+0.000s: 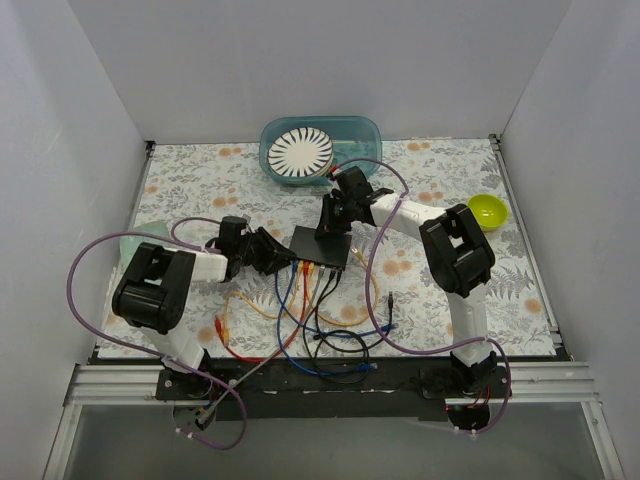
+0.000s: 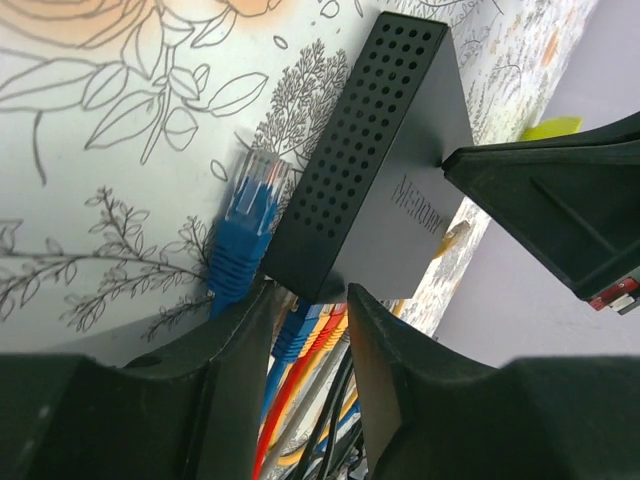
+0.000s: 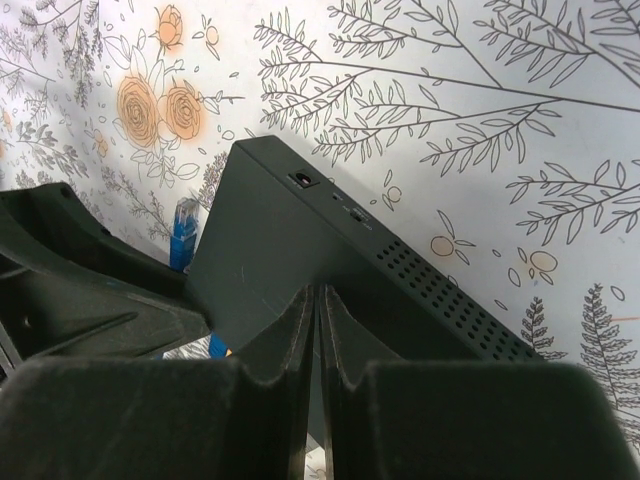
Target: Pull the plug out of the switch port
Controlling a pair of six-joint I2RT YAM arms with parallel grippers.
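The switch [image 1: 321,246] is a flat dark box lying mid-table, with blue, orange, red and yellow plugs [image 2: 318,330] in the sockets along its near edge. My left gripper [image 1: 283,257] is at the switch's left near corner. Its jaws are open [image 2: 305,308], with those plugs and their cables in the gap. A loose blue plug [image 2: 245,230] lies on the cloth beside the switch's vented side. My right gripper [image 1: 333,226] is shut and empty, its tips [image 3: 318,295] pressing down on the switch's top [image 3: 290,240].
A teal tub [image 1: 352,132] holding a striped white disc stands at the back. A green bowl [image 1: 487,211] sits at the right. Red, yellow, blue and black cables [image 1: 300,325] lie looped between the switch and the near edge. White walls close in three sides.
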